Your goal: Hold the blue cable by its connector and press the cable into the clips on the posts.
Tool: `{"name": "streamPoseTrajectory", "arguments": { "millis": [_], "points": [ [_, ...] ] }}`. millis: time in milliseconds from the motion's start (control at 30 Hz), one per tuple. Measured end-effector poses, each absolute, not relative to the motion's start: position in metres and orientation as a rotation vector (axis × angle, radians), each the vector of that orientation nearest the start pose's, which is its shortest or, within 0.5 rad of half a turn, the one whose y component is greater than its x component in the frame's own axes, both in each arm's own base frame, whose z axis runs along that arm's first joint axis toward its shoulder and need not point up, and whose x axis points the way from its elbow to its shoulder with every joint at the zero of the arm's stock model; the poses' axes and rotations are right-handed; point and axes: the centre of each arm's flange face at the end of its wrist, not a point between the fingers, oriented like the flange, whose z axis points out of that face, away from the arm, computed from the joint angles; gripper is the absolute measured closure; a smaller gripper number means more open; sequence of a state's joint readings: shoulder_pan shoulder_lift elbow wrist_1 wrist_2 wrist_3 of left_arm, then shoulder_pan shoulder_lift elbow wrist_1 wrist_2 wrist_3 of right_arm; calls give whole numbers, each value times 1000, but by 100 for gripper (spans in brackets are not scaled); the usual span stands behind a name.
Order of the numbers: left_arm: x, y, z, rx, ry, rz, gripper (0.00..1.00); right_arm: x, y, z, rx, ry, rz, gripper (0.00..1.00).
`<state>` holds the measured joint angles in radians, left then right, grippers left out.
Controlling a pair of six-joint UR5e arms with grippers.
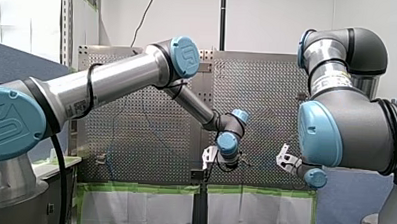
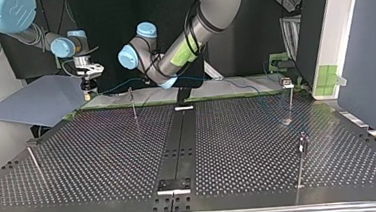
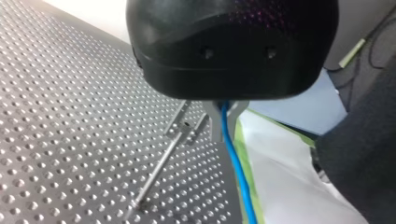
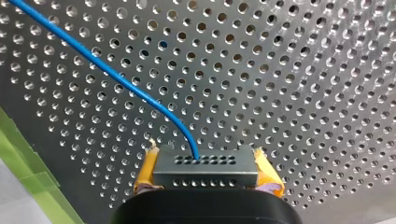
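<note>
While my right gripper (image 4: 206, 176), at the top view's upper left, clamps its yellow pads (image 4: 147, 170) shut on the grey connector (image 4: 205, 164), the blue cable (image 4: 116, 77) runs onward to my left gripper (image 3: 227, 123) near upper centre, whose metal fingers (image 3: 215, 126) pinch it beside a clipped post (image 3: 162, 164).

A thin blue cable (image 4: 116, 77) is seen arcing from a grey perforated connector (image 4: 205, 170), clamped in the right gripper (image 4: 205, 179). Beside the cable, a slim post (image 3: 156, 175) is topped by a clip (image 3: 186, 128).
</note>
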<state>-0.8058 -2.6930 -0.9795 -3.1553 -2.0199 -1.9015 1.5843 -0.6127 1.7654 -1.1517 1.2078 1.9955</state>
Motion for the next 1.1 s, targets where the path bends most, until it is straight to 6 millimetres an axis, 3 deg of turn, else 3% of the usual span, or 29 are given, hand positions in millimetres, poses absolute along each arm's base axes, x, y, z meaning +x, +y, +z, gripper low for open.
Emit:
{"name": "streamPoseTrajectory", "arguments": {
  "millis": [133,667,1100],
  "points": [
    [457,-603,13,215,2029,-252,100,177,-598,-51,1315,-1382,1779,100],
    [491,-623,-33,128,1921,-349,100,180,-599,-50,1326,-1373,1790,100],
    [507,-625,-35,78,1836,-396,100,180,-601,-49,1328,-1366,1792,100]
  ]
}}
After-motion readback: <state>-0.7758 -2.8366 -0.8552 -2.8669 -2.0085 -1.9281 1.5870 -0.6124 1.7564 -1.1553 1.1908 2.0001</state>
